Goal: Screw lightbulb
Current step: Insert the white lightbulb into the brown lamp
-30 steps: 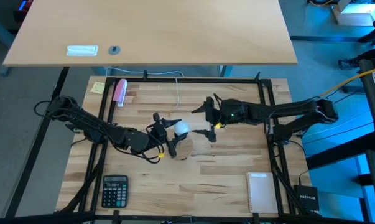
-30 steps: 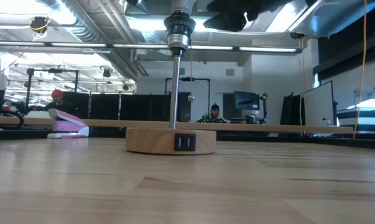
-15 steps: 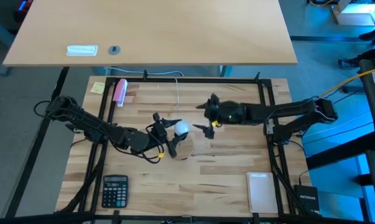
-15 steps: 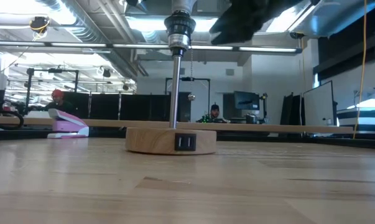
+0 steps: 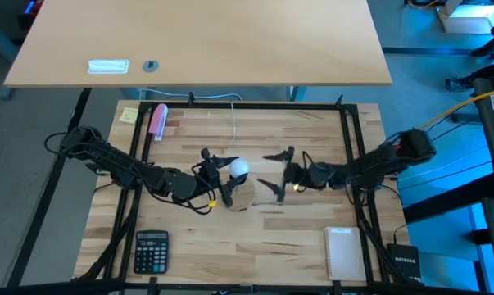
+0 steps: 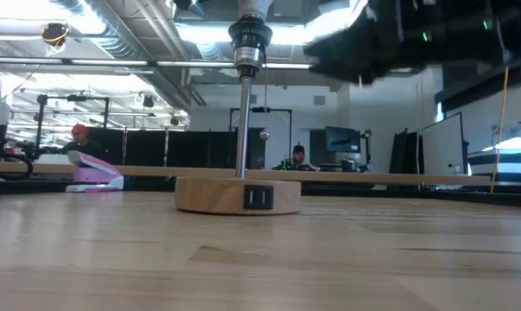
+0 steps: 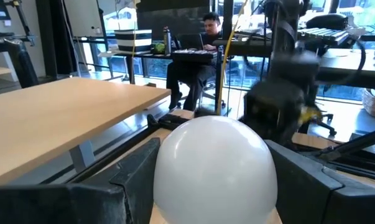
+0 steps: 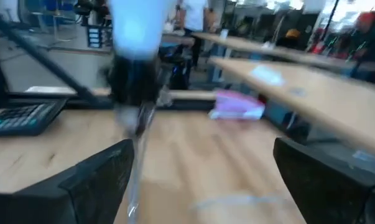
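Observation:
The white lightbulb (image 5: 240, 169) stands upright on top of the lamp's black socket (image 6: 249, 39). The socket tops a thin pole (image 6: 243, 130) that rises from a round wooden base (image 6: 237, 196). My left gripper (image 5: 233, 176) comes in from the table's left and is shut on the bulb (image 7: 215, 168). My right gripper (image 5: 274, 169) hangs open a little to the right of the lamp, fingers pointing level at it. Its wrist view shows the bulb (image 8: 136, 25), socket and pole ahead between its spread fingers. In the low view it is a dark blur (image 6: 364, 47). My left gripper pinches the bulb's round globe (image 7: 165, 177) between its two fingers, one on each side. The fingers (image 7: 134, 177) lie level, coming from the table's left. The bulb stands upright above the socket; its screw base is hidden below the globe.
A calculator (image 5: 151, 250) lies at the near left and a white notebook (image 5: 343, 252) at the near right. A pink stapler (image 5: 158, 120) and a yellow note (image 5: 129, 115) lie at the far left. A person sits in the room beyond the table (image 6: 299, 157).
My right gripper has come down and toward the table's near edge, tipping until its fingers point level at the lamp; it has stayed open. The lamp and bulb have not moved.

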